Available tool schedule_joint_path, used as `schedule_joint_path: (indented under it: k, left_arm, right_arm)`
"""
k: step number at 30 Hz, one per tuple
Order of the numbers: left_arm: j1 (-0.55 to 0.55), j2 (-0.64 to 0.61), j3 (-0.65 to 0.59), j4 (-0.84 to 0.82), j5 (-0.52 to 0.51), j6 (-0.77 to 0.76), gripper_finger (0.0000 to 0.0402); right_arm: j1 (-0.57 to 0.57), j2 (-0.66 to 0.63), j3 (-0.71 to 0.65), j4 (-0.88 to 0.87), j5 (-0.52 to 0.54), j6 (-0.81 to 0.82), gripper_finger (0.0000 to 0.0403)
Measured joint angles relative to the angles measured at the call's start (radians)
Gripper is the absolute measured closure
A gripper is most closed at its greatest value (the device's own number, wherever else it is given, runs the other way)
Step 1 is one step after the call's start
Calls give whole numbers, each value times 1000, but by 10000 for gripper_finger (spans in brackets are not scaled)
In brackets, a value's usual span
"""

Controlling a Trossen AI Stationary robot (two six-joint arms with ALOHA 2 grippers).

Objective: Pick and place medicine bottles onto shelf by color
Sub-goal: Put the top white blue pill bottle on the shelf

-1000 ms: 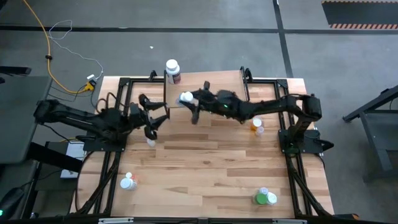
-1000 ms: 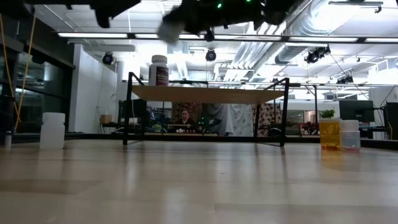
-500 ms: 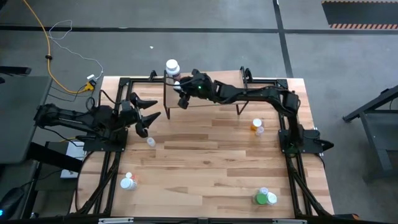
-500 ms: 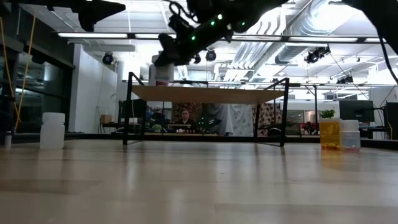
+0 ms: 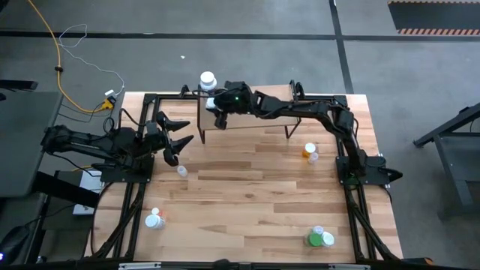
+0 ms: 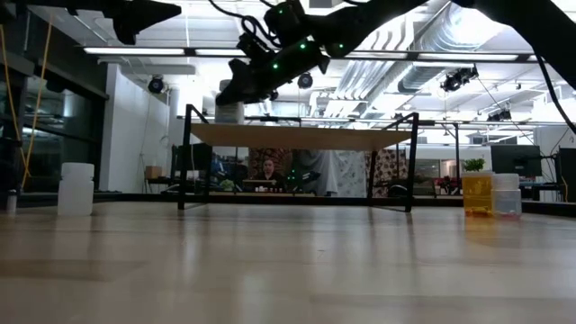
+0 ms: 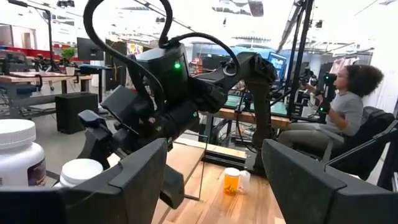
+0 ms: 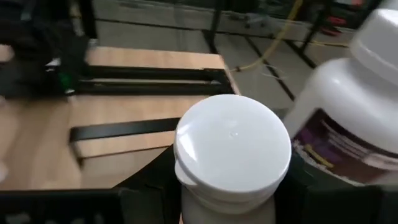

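1 bottle (image 5: 207, 79) stands on the shelf (image 5: 262, 120), the right pincer (image 5: 217, 105) grasps a 2nd white bottle (image 8: 231, 155) beside it, the left pincer (image 5: 176, 141) waits released, and about 6 bottles remain on the bench (image 5: 247, 210).

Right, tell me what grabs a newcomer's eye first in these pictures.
The right gripper, stretched across to the left end of the shelf, grips a white-capped bottle right beside the taller bottle already standing there. The left gripper waits open over the table's left side. Loose bottles lie scattered: an orange one near the right arm and a green one at the near right corner.
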Motion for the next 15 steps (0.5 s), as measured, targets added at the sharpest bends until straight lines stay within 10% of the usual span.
schedule_joint_path:
  k: [15]
  left_arm:
    - [0, 0, 0, 1, 0, -8, 147]
  right_arm:
    - [-53, 0, 0, 2, -251, -49, 247]
